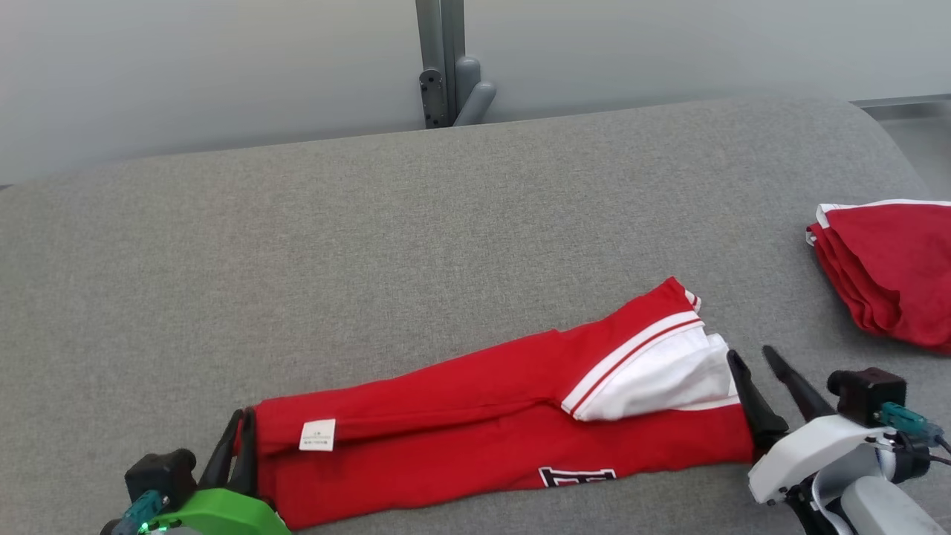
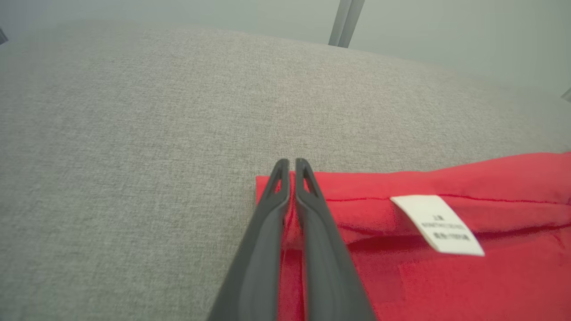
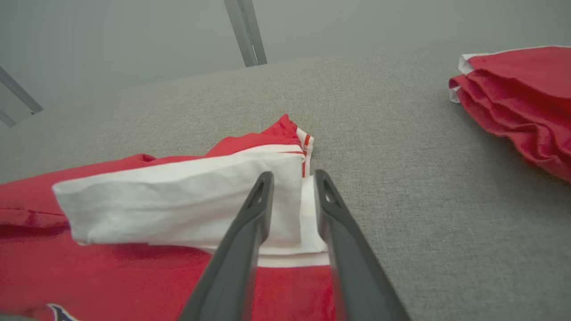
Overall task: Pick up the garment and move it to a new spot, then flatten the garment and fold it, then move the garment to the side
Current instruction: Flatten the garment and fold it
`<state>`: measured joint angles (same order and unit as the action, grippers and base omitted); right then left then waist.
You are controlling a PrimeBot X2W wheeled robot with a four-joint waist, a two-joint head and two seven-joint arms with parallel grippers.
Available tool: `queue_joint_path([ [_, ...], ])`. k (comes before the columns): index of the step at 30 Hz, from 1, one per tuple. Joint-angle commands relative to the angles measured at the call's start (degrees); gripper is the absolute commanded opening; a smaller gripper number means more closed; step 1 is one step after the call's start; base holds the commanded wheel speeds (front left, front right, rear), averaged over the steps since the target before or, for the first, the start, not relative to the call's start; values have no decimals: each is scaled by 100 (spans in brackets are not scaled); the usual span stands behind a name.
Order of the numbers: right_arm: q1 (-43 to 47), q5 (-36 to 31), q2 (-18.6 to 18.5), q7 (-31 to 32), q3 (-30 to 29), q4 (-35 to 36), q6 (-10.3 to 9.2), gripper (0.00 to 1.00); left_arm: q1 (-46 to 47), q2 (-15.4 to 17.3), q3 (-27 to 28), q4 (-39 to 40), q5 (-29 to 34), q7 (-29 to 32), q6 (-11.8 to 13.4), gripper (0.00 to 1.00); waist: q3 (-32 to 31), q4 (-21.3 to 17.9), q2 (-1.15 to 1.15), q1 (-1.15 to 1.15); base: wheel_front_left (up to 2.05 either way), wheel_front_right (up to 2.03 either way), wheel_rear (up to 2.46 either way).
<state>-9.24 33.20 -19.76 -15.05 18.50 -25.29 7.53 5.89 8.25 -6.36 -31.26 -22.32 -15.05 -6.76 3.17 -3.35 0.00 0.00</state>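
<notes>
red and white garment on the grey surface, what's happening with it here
The robot is partway through folding a red and white jersey-like garment, which lies as a long folded strip on the grey fabric-covered table. The left gripper is shut on the strip's end near the white label. The right gripper stands open at the other end, by the white sleeve. Another folded red garment sits off to the right.

Under soft, even light, a plain pale wall [image 1: 186,67] stands behind the grey fabric-covered table [image 1: 371,245], and a grey metal post [image 1: 440,44] rises beyond its far edge.
</notes>
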Motion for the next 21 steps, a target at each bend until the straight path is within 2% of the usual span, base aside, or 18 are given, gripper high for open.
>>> queue_joint_path([
  [1,164,-15,12,-16,-213,89,-8,100,-205,-53,172,148,140,-13,33,100,-18,5,0,0,0,0,0],
  [6,462,-332,173,-16,-1068,452,-8,100,-743,-290,752,658,599,-13,32,100,-140,47,0,0,0,0,0],
  [9,601,-530,287,-16,-1265,467,-5,100,-894,-395,978,863,801,-13,21,100,-214,91,0,0,0,0,0],
  [15,595,-801,447,-16,-1385,278,-6,100,-1010,-495,1207,1202,1086,-13,16,100,-290,179,0,0,0,0,0],
  [21,452,-713,544,54,-1112,-207,-6,100,-1008,-529,1153,1332,1067,-13,0,100,-183,295,0,0,0,0,0],
])
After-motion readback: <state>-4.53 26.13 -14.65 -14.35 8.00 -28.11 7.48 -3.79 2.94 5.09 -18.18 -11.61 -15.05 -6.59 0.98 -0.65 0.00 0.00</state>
